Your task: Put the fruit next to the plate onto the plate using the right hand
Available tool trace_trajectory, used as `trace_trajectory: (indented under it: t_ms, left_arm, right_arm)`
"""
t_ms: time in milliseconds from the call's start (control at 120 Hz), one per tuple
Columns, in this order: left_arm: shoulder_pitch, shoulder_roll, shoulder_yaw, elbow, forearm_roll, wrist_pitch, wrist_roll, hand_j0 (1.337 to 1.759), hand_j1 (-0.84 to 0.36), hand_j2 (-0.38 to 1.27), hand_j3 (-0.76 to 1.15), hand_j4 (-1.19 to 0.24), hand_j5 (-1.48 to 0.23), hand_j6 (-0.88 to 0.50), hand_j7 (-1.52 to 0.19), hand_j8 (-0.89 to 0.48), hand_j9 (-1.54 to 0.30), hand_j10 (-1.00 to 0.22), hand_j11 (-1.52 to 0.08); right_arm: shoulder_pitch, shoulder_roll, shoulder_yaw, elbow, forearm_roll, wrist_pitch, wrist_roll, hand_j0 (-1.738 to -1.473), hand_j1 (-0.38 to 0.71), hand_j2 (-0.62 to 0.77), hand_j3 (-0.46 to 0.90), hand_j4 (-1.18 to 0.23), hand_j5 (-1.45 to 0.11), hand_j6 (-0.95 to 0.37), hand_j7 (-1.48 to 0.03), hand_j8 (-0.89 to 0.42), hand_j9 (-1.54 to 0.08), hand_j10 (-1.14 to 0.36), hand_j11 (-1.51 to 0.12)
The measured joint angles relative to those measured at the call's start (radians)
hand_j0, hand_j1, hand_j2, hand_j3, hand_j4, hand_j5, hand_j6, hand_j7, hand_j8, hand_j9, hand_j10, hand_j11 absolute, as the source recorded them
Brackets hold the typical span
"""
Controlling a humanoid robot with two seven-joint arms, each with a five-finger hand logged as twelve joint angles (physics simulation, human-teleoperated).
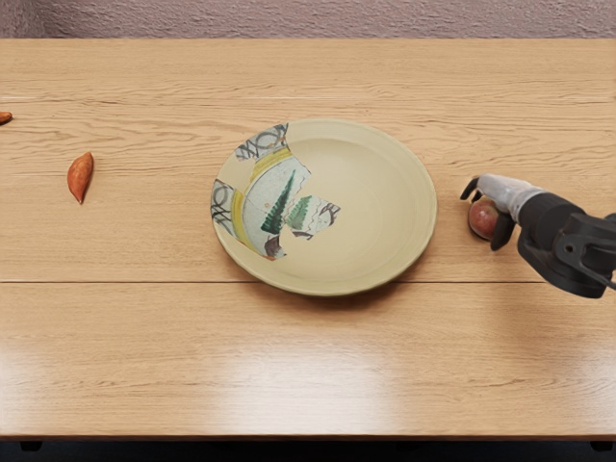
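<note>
Glossy wooden table (308, 366), speckled mauve wall (308, 17)

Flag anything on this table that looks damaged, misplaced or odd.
The plate carries its painted pattern only in a jagged patch on its left half; the rest is plain, which looks odd. An orange scrap lies far left, another at the picture's edge. Nothing is spilled.

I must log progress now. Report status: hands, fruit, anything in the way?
Right hand open around fruit, beside plate. Fruit not yet on plate. Left hand not in view. Nothing between fruit and plate.
</note>
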Motion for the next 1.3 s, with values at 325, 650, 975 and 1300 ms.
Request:
trace_trajectory:
  t_ms: [325, 650, 975, 1300]
  left_arm:
    - [0.000, 0.000, 0.000, 0.000, 0.000, 0.000, 0.000, 1.658, 0.06, 0.05, 0.00, -0.24, -0.32, -0.24, -0.32, -0.24, -0.32, -0.24, -0.32]
    - [0.000, 0.000, 0.000, 0.000, 0.000, 0.000, 0.000, 1.658, 0.06, 0.05, 0.00, -0.24, -0.32, -0.24, -0.32, -0.24, -0.32, -0.24, -0.32]
    - [0.000, 0.000, 0.000, 0.000, 0.000, 0.000, 0.000, 1.658, 0.06, 0.05, 0.00, -0.24, -0.32, -0.24, -0.32, -0.24, -0.32, -0.24, -0.32]
    - [0.000, 0.000, 0.000, 0.000, 0.000, 0.000, 0.000, 1.658, 0.06, 0.05, 0.00, -0.24, -0.32, -0.24, -0.32, -0.24, -0.32, -0.24, -0.32]
  right_arm:
    - [-0.012, 0.010, 0.005, -0.045, 0.012, 0.000, 0.000, -1.657, 0.21, -0.08, 0.00, -0.48, -0.61, -0.39, -0.61, -0.43, -0.62, -0.47, -0.62]
    - [0.043, 0.009, 0.024, -0.051, 0.044, 0.006, 0.001, -1.649, 0.28, 0.02, 0.00, -0.37, -0.77, -0.30, -0.72, -0.34, -0.77, -0.51, -0.78]
    - [0.212, 0.153, 0.037, -0.031, 0.116, 0.007, 0.001, -1.650, 0.22, -0.07, 0.00, -0.42, -0.77, -0.34, -0.75, -0.41, -0.78, -0.55, -0.79]
    - [0.195, 0.342, 0.028, -0.077, 0.146, 0.005, 0.001, -1.651, 0.21, -0.08, 0.00, -0.42, -0.77, -0.34, -0.75, -0.41, -0.78, -0.55, -0.79]
